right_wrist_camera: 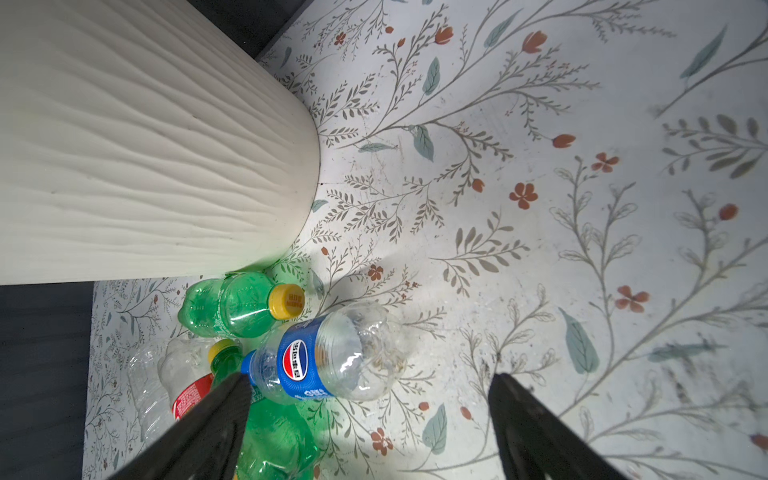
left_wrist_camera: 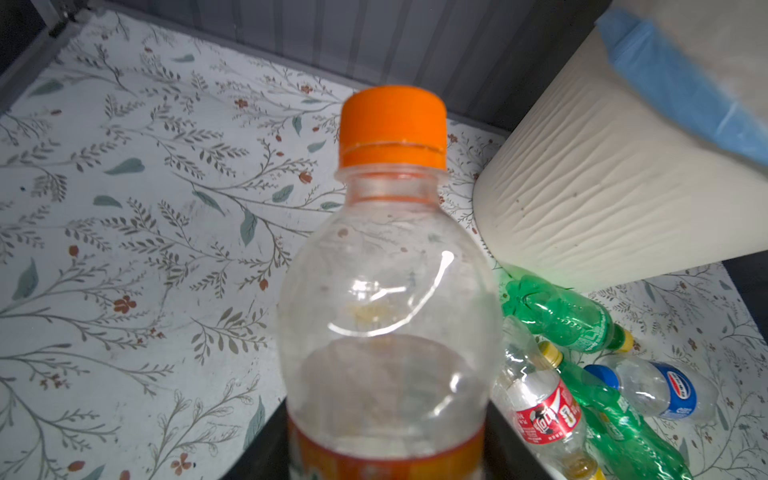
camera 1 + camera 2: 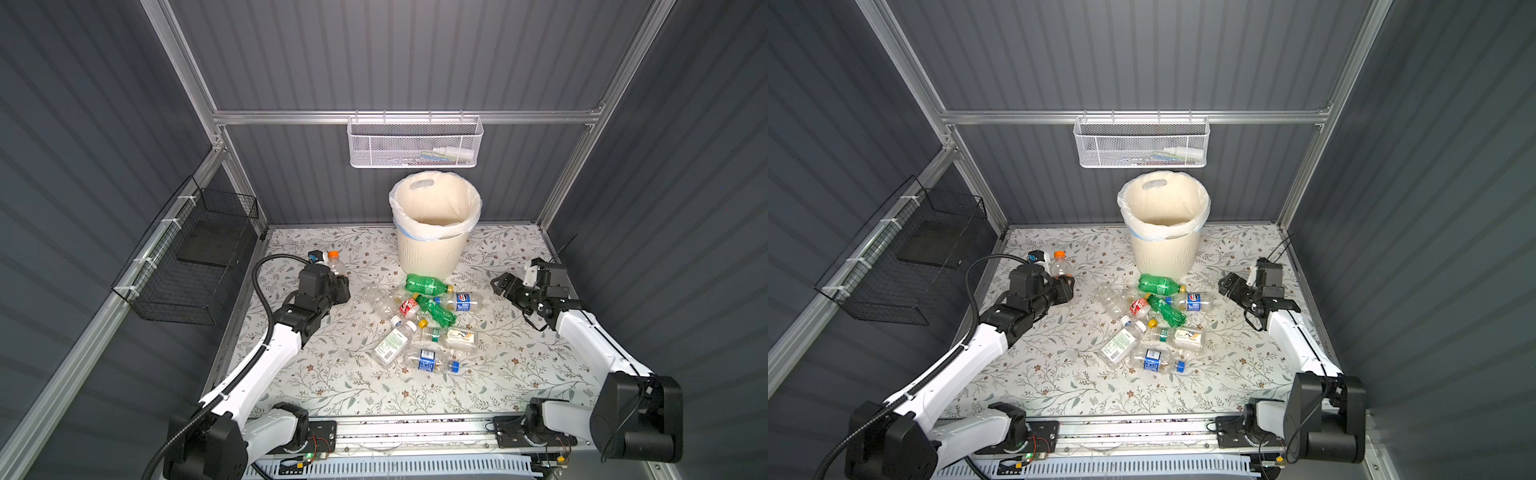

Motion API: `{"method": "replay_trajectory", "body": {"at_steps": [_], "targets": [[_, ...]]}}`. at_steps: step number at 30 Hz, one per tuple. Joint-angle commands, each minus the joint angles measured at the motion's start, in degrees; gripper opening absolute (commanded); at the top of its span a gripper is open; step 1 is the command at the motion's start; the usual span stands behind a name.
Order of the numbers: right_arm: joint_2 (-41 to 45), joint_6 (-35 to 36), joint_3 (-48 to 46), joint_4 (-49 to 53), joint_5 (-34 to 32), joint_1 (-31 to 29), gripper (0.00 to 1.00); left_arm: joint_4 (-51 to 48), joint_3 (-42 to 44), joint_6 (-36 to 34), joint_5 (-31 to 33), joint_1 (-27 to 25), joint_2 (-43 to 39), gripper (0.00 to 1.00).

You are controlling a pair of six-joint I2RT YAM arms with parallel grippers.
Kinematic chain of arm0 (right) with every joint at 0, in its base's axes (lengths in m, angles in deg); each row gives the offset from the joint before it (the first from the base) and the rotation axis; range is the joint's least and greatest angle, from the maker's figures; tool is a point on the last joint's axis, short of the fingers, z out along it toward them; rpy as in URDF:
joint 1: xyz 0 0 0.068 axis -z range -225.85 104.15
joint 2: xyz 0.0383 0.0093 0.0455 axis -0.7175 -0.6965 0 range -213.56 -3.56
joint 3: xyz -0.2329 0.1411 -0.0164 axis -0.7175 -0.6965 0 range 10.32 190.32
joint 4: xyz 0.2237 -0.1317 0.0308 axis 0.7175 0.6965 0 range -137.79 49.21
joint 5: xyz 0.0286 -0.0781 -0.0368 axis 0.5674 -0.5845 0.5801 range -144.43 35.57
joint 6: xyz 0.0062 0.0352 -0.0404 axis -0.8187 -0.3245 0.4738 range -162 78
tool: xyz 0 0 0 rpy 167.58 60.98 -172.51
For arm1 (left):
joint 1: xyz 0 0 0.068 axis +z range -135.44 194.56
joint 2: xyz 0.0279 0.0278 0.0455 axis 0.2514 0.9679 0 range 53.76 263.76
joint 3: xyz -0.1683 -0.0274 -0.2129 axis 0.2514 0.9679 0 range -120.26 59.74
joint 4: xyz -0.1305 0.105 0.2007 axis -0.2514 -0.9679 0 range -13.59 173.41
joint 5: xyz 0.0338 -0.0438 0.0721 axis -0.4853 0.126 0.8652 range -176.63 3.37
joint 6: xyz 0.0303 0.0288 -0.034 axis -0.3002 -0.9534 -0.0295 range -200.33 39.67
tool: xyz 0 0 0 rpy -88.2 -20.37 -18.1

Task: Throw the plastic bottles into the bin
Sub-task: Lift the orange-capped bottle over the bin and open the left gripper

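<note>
With the left tool point(image 2: 386, 453) gripping the orange-capped bottle point(image 2: 390, 270), we lift high over the bin point(image 3: 428, 253) rim before release; the right tool point(image 1: 370, 380) gapes wide, empty.

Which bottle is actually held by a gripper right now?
The clear orange-capped bottle, clamped in the left gripper. The other bottles lie loose on the table in front of the bin.
</note>
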Motion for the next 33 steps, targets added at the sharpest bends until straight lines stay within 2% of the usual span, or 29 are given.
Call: {"method": "replay_trajectory", "body": {"at_steps": [1, 9, 12, 15, 17, 20, 21, 22, 23, 24, 25, 26, 27, 31, 33], "targets": [[-0.3, 0.5, -0.1, 0.2, -0.1, -0.7, 0.91, 2.1, -3.0, -3.5, 0.9, 0.4, -4.9, 0.56], [1.6, 0.4, -1.4, 0.8, -1.5, -1.6, 0.91, 12.7, -5.2, -5.8, -5.9, 0.3, -13.8, 0.56], [1.9, 0.0, -1.5, 0.3, -1.4, -1.8, 0.91, 22.2, -7.6, -3.6, -13.0, 0.3, -10.9, 0.56], [2.0, -0.2, -1.2, -0.1, -1.5, -2.1, 0.91, 28.6, -15.8, -2.7, -18.6, 0.2, -2.5, 0.54], [2.3, -0.7, -1.1, -0.6, -1.4, -2.4, 0.91, 29.1, -26.4, -1.5, -22.9, -0.1, 7.3, 0.55], [2.5, -1.2, -1.0, -1.1, -1.7, -2.9, 0.91, 18.4, -50.7, -2.3, -26.9, -3.4, 25.8, 0.57], [2.5, -1.5, -1.1, -1.3, -1.5, -3.1, 0.91, 9.6, -62.0, -4.6, -29.0, -5.0, 33.4, 0.62], [2.4, -1.7, -1.1, -1.3, -1.5, -3.4, 0.90, 0.1, -73.0, -6.8, -28.4, -6.5, 40.3, 0.68], [2.5, -1.7, -1.1, -1.2, -1.5, -3.7, 0.91, -9.2, -87.5, -9.3, -28.4, -8.0, 47.4, 0.80], [2.6, -1.5, -0.9, -0.8, -1.5, -4.0, 0.90, -16.6, -98.3, -11.2, -27.9, -8.9, 54.5, 0.92], [2.7, -1.1, -0.8, -0.2, -1.6, -4.4, 0.90, -21.8, -106.9, -11.3, -25.5, -9.1, 58.5, 0.99], [3.0, -0.4, -0.7, 0.7, -2.0, -4.8, 0.91, -24.7, -111.5, -11.5, -24.3, -8.9, 60.7, 1.00], [3.4, 0.6, -0.5, 1.9, -2.7, -5.2, 0.91, -25.0, -110.4, -12.3, -22.3, -9.0, 59.9, 1.00], [5.0, 4.0, 0.1, 5.7, -4.6, -5.7, 0.92, -6.0, -77.8, -14.0, -15.9, -8.7, 41.7, 1.00], [5.4, 5.4, 0.7, 7.1, -4.2, -5.8, 0.92, -2.8, -69.1, -13.6, -13.6, -7.6, 35.3, 1.00]]}}
